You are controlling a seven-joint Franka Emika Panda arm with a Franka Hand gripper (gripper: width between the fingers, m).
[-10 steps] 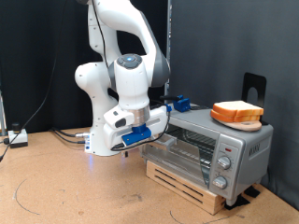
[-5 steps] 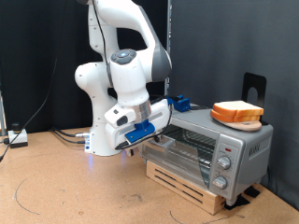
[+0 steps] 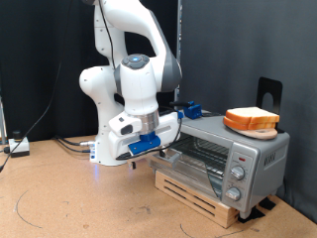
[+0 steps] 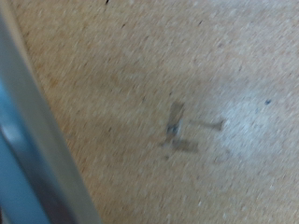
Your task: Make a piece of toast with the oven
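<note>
Two stacked slices of toast (image 3: 251,120) lie flat on top of the oven (image 3: 223,157), at the end nearest the exterior view's right. The silver oven stands on a low wooden pallet (image 3: 198,194), with its knobs (image 3: 237,173) on the right side panel. My gripper (image 3: 164,150) is at the upper left corner of the glass door (image 3: 196,159), pressed close to it. Its fingers stick out below the hand's blue parts. The wrist view shows only brown tabletop (image 4: 177,112) and a blurred grey-blue edge (image 4: 28,140); no fingers or toast appear there.
The white arm's base (image 3: 104,149) stands left of the oven on the brown table (image 3: 69,203). Cables (image 3: 69,144) trail off to the left. A black bracket (image 3: 268,94) rises behind the oven. A black curtain backs the scene.
The hand tipped up and right toward the oven door half a second ago, then settled back down slightly. Toast and oven have not moved.
</note>
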